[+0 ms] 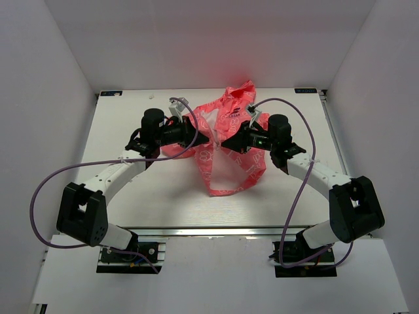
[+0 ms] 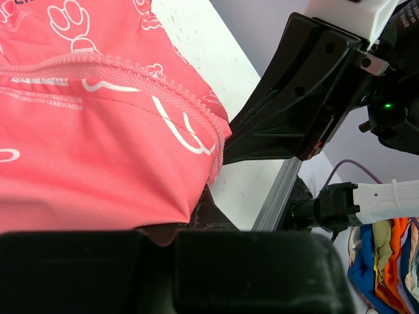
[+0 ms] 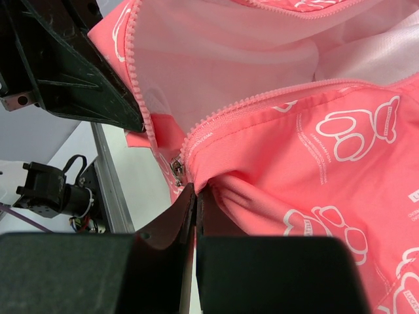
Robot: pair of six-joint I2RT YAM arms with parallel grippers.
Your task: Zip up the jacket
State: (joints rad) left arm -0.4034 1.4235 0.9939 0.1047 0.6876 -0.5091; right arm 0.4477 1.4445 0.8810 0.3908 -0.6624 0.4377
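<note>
The coral-pink jacket (image 1: 230,152) with white paw prints hangs lifted over the table's middle, pinched between both grippers. My left gripper (image 1: 204,137) is shut on a fold of its fabric (image 2: 98,163) just below a zipper edge (image 2: 163,78); the fold hides one finger. My right gripper (image 1: 226,142) is shut on the jacket's edge (image 3: 275,144) right beside the metal zipper slider (image 3: 175,167). Above the slider the two rows of zipper teeth (image 3: 141,78) spread apart and the white lining (image 3: 229,52) shows. The two grippers nearly touch tip to tip.
The white table (image 1: 157,190) has an aluminium rail (image 1: 216,230) along its near edge and white walls on three sides. Purple cables (image 1: 39,190) loop off both arms. A heap of coloured clothes (image 2: 386,261) lies beyond the table's edge.
</note>
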